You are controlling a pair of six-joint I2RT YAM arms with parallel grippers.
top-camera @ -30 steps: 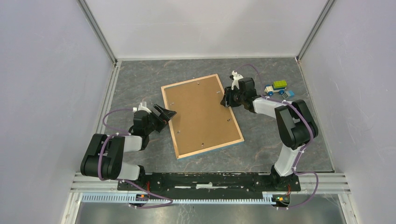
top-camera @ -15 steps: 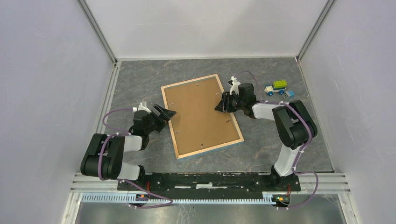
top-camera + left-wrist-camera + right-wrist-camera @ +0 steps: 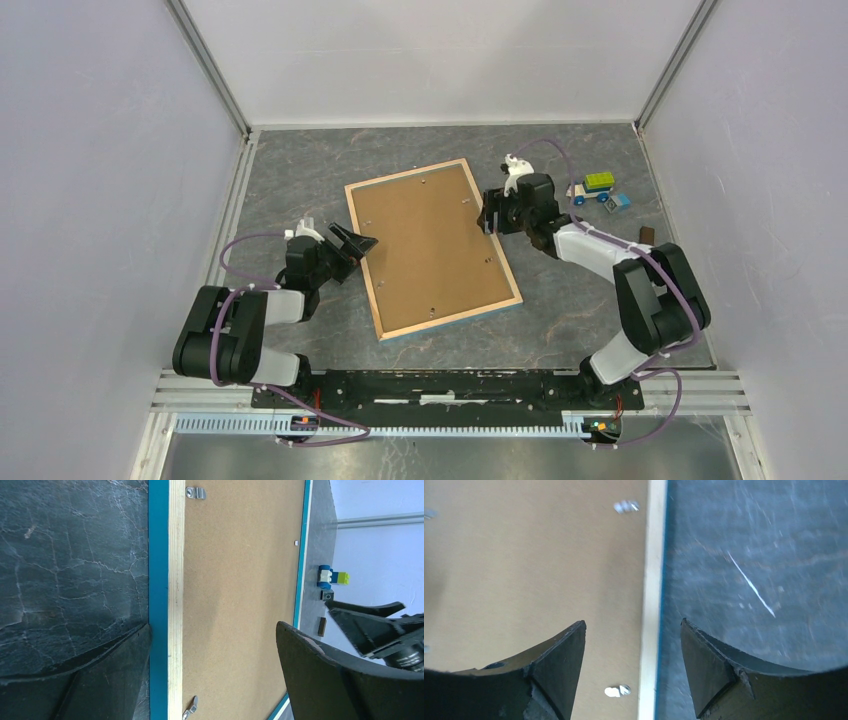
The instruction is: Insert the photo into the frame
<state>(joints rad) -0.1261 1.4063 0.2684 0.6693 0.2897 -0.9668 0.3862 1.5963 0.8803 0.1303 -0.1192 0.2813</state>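
The frame [image 3: 513, 266] lies face down in the middle of the table, light wood rim up and blue edges showing, with the brown hardboard backing sheet [image 3: 430, 245] set in it. The photo is hidden. My left gripper [image 3: 358, 244] is open at the frame's left edge, its jaws either side of the rim [image 3: 175, 605]. My right gripper [image 3: 487, 212] is open over the frame's right edge, jaws straddling the rim [image 3: 651, 595]. Small metal clips [image 3: 617, 691] sit by the rim on the backing.
A toy truck of blue, white and green bricks [image 3: 592, 187] and a loose blue brick [image 3: 619, 201] lie at the back right. A small dark block [image 3: 645, 237] lies near the right arm. White walls with metal rails enclose the table.
My right arm has swung outward and its gripper has risen a little and opened wider at the frame's right edge. The left arm and the frame have not moved.
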